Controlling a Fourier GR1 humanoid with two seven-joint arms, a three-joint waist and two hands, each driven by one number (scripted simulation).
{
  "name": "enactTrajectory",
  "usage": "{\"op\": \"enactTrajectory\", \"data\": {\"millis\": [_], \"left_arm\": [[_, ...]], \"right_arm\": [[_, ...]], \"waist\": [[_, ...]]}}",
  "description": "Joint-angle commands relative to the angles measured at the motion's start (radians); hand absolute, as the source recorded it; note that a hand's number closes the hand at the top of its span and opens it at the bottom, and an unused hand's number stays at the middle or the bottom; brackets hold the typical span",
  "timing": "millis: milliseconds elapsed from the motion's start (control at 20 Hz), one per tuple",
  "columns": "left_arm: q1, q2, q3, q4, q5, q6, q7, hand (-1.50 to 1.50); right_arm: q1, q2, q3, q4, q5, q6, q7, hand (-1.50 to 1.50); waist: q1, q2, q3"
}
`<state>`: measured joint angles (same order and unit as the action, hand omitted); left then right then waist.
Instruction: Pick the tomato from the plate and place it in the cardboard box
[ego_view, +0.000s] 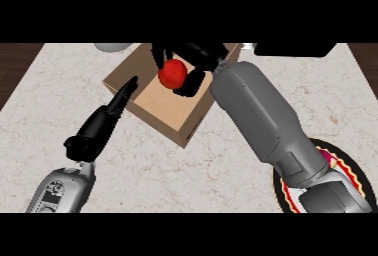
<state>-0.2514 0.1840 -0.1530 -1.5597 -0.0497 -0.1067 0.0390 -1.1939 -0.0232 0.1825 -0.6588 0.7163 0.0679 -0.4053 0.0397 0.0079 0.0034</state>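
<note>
Grey right forearm (258, 115) low in view, crossing plate (345, 161) at lower right. Right hand (196, 80): curled round tomato (173, 74), over open cardboard box (166, 112). Tomato: round, plain red, partly hidden by fingers. Left hand (100, 125): straight-fingered, holding nothing, fingertips beside box's left edge.

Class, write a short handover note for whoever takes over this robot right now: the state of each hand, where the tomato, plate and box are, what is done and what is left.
Right hand: shut on the tomato, reaching over the cardboard box.
Left hand: open, fingers straight, holding nothing, pointing along the box's left edge.
Plate: at the lower right, partly hidden under the right forearm.
Done: tomato is off the plate and brought over the box.
Left: open the right hand so the tomato lands in the box, then draw the arm back. Whether the tomato touches the box cannot be told.
</note>
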Motion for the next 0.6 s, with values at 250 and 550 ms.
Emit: {"op": "enactTrajectory", "data": {"millis": [250,550], "left_arm": [[-0.035,-0.025,-0.009,0.06,0.005,-0.022,0.06,0.0],[0.017,-0.041,-0.038,0.05,-0.033,-0.002,0.01,0.0]], "right_arm": [[-0.044,0.023,-0.013,0.278,-0.096,0.008,-0.063,-1.5],[-0.076,0.023,-0.229,0.294,-0.296,0.066,-0.14,-1.5]], "waist": [[0.023,0.013,-0.004],[0.021,0.017,-0.003]]}}
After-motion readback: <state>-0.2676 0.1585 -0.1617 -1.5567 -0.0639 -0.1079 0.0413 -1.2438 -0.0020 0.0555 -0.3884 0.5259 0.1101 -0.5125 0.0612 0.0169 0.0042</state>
